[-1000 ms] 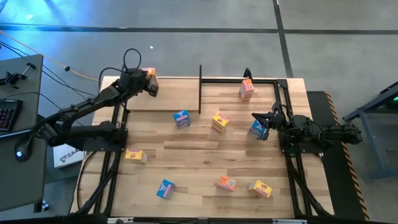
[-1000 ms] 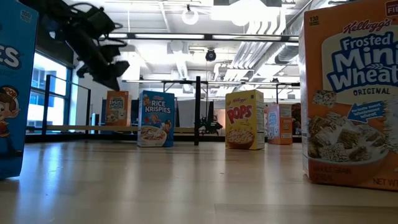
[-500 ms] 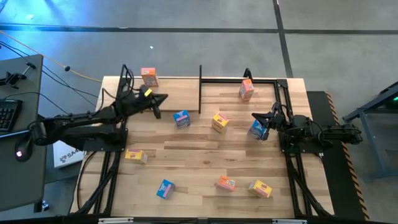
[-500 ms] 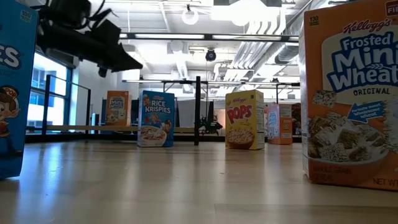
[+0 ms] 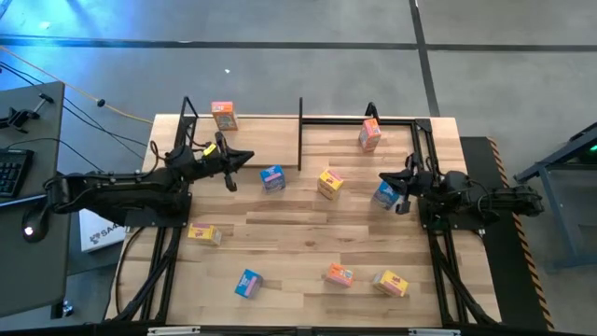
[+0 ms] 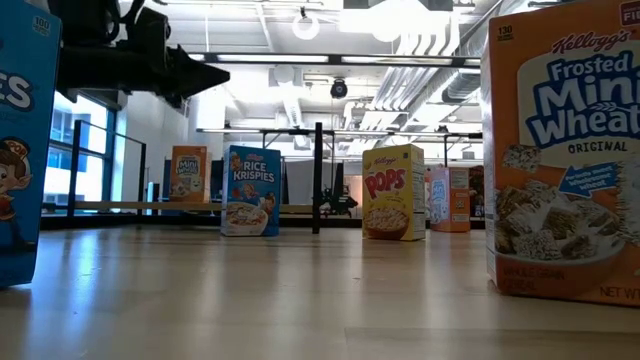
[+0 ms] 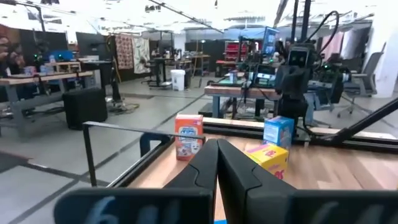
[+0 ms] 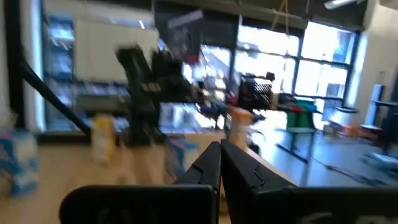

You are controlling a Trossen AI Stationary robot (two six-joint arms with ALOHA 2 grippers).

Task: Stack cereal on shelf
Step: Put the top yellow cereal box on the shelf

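Readable print shows in the low view: a big orange box (image 6: 562,150) at the near right reads "Kellogg's Frosted Mini Wheats Original", a blue box (image 6: 249,190) farther back reads "Rice Krispies", and a yellow box (image 6: 393,192) reads "Pops". A second orange Mini Wheats box (image 6: 188,175) stands behind on the pale shelf board (image 6: 130,207).

The high view shows what the low one hides — the layout. That orange box (image 5: 223,115) stands alone on the shelf (image 5: 256,142) at the counter's (image 5: 298,238) far left, a black post (image 5: 300,133) bounding the bay. The other boxes lie scattered on the striped counter: a blue one (image 5: 272,177) and a yellow one (image 5: 328,183) near the middle, four more along the near side.

The left hand (image 5: 231,168) hovers just beside the shelf, fingers pressed together and empty — the left wrist view confirms it. The right hand (image 5: 403,189) sits at the counter's right edge, closed too, just beside a blue box (image 5: 385,193); whether they touch I cannot tell.
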